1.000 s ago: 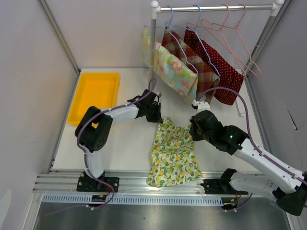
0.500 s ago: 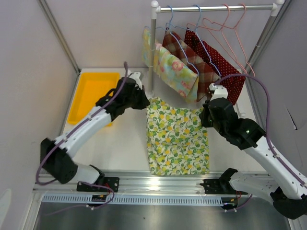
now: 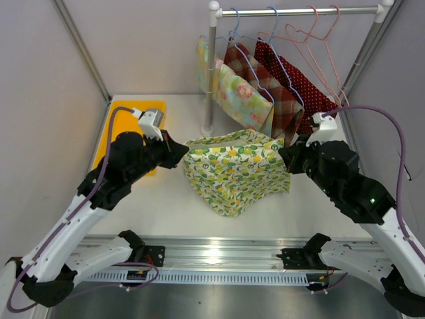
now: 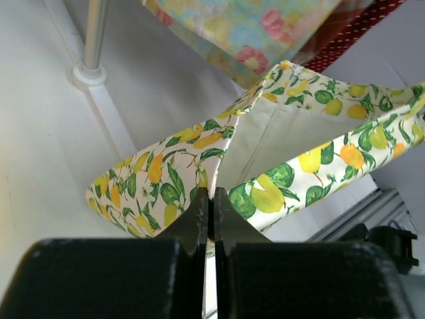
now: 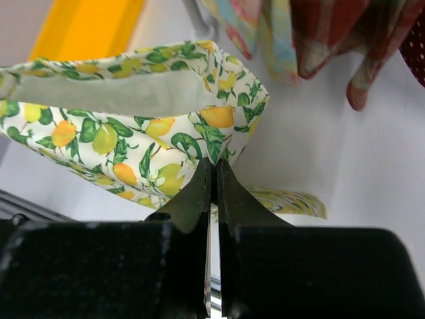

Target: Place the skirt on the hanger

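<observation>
White table (image 3: pixel 172 206): yellow tray (image 3: pixel 125 121) back-L, rack pole base (image 3: pixel 208 131) standing mid-back.

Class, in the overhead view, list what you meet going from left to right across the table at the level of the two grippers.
yellow tray → left gripper → lemon-print skirt → right gripper

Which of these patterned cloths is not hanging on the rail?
The lemon-print skirt, pinched at both ends by the left gripper and right gripper; the floral cloth, plaid cloth and red dotted cloth hang from the rail.
</observation>
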Motion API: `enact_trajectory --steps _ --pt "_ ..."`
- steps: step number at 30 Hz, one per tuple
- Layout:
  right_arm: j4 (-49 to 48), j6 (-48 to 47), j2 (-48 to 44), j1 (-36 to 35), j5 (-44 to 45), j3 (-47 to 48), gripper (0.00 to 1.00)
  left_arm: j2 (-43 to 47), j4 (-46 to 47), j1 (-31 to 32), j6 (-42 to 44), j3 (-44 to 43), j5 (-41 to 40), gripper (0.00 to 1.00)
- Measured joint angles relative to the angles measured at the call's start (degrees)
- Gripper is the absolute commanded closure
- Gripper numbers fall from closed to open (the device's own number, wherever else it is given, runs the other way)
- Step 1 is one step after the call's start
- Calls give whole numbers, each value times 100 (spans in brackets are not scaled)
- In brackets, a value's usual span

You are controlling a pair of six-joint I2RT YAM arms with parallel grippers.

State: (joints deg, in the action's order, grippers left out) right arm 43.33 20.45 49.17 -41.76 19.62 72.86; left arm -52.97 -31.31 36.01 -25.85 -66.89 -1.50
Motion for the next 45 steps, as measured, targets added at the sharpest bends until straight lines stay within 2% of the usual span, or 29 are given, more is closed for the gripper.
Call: enact_trajectory --steps 6,12,16,21,25,27,30,32,33,34,35,36,39,41,45 --pt "-256 -116 -398 -61 -299 2 100 562 -39 214 0 28 26 100" --pt "-339 -382 -4 9 -144 94 100 83 -101 216 140 -334 -225 100" --pt "-643 -654 531 678 -310 118 100 -839 -76 15 356 -946 -319 100" --pt "-1134 -717 1316 2031 -1497 411 100 -2208 186 -435 629 -2253 -17 100" --pt "-1298 -710 1534 2411 -2024 946 100 -2623 208 -614 831 -2957 214 100" --pt "-1403 -708 1484 2441 -2129 1045 100 -2566 297 -645 890 -2988 315 100" --pt "-1569 -627 1198 2448 -2288 765 100 -2140 636 -656 874 -2304 468 100" --pt "-1578 -452 824 2448 -2455 205 93 -1558 999 -660 754 -1209 658 96" --pt "-1657 -339 605 2448 -2546 -223 79 -1320 1121 -660 640 -697 778 87" --pt "-1672 -214 391 2448 -2612 -621 71 -1010 1453 -656 503 24 881 74" --pt "-1617 -120 127 2450 -2647 -1121 62 -743 1530 -645 356 704 942 55" --pt "-1674 48 -212 2470 -2645 -1757 45 -446 1967 -623 131 1604 903 47" --pt "-1290 474 -1034 2511 -2599 -3097 28 -39 2129 -564 -374 3410 870 42" --pt "-973 695 -1438 2511 -2581 -3530 24 199 2004 -509 -667 4229 879 40" --pt "-745 994 -1801 2509 -2457 -3602 22 935 1845 -472 -975 4474 837 39"
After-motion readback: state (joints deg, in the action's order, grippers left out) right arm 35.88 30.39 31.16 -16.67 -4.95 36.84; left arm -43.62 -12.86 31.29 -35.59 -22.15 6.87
